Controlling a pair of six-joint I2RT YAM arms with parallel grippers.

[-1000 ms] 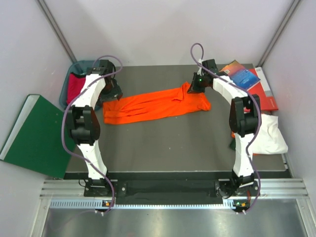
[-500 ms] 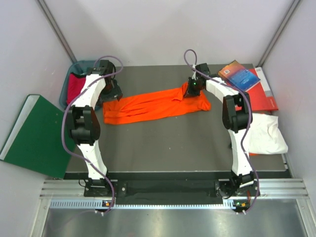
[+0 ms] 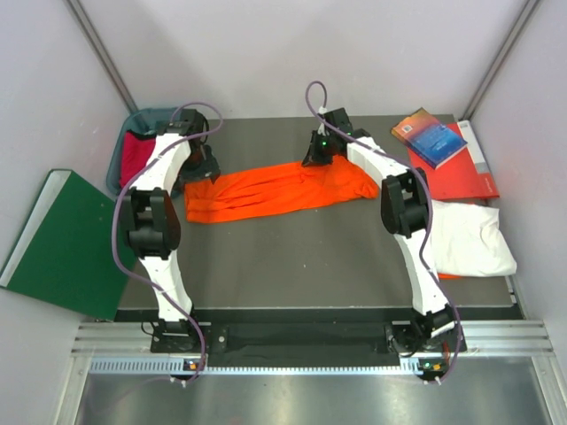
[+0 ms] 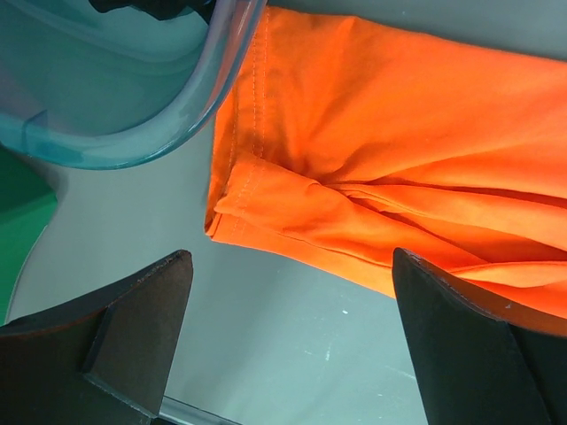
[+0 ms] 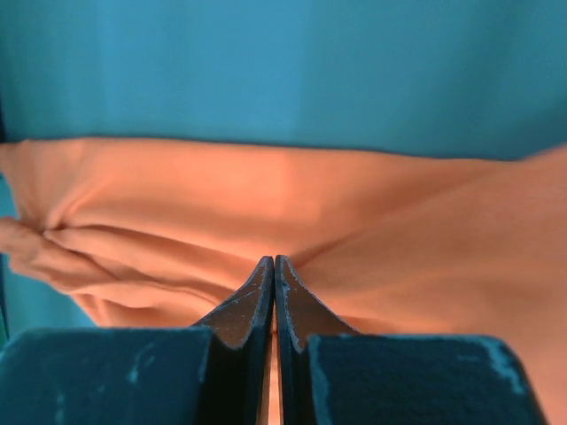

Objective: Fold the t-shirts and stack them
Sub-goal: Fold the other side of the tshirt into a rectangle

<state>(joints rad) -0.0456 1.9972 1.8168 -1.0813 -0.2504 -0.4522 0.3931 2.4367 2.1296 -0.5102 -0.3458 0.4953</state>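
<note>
The bright orange t-shirt [image 3: 266, 190] lies as a long folded strip across the far part of the table. My right gripper [image 3: 317, 156] is at its far right edge, jaws shut but empty, just above the orange fabric [image 5: 266, 195]. My left gripper [image 3: 202, 166] is open and empty over bare table just off the shirt's left end [image 4: 399, 133]; its point between the fingers [image 4: 292, 336] lies on table. A white t-shirt [image 3: 465, 239] lies at the right edge. A crimson one [image 3: 135, 152] sits in the bin.
A teal bin [image 3: 142, 115] stands at the far left corner, its rim close to my left gripper [image 4: 133, 88]. A stiff green board [image 3: 58, 239] lies off the table's left side. Blue and red books [image 3: 438, 142] lie at the far right.
My right gripper has moved left along the shirt's far edge, holding nothing. The left arm has not moved.
</note>
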